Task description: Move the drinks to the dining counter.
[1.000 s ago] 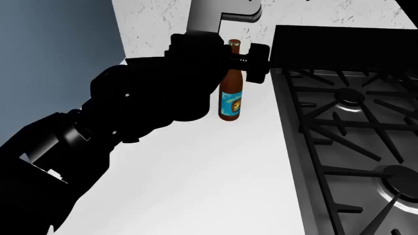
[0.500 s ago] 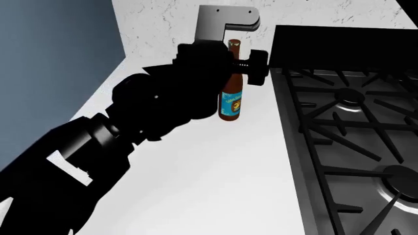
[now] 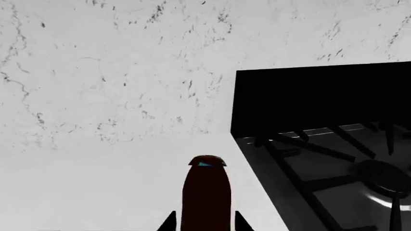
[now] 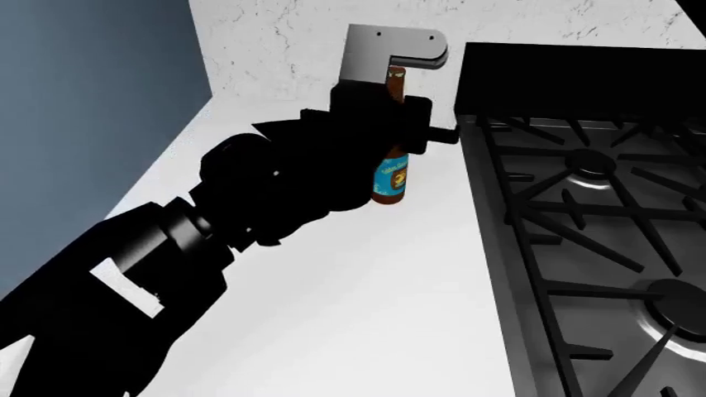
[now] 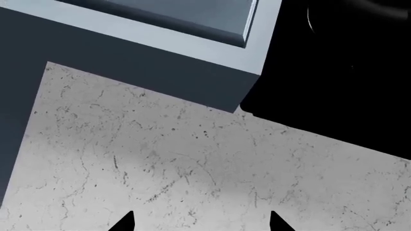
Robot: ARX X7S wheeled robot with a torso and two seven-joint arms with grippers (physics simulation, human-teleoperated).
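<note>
One of the drinks, a brown glass bottle point(image 4: 391, 175) with a blue label, stands on the white countertop point(image 4: 364, 281) beside the black gas stove point(image 4: 596, 215). My left gripper point(image 4: 404, 124) is shut on the bottle's upper body. In the left wrist view the bottle point(image 3: 205, 192) fills the space between the two fingertips of the left gripper point(image 3: 205, 224). My right gripper point(image 5: 200, 224) is open over a marbled surface, with nothing between its fingers. The dining counter is out of view.
The stove's raised back panel point(image 3: 321, 96) and grates point(image 4: 584, 165) lie close on the bottle's right. A marbled backsplash point(image 4: 276, 41) rises behind it. A blue-grey wall point(image 4: 88, 99) bounds the countertop on the left. My left arm covers much of the counter's left side.
My left arm has come down lower at the bottle, and its fingers have drawn in around the bottle. The bottle still stands in the same spot.
</note>
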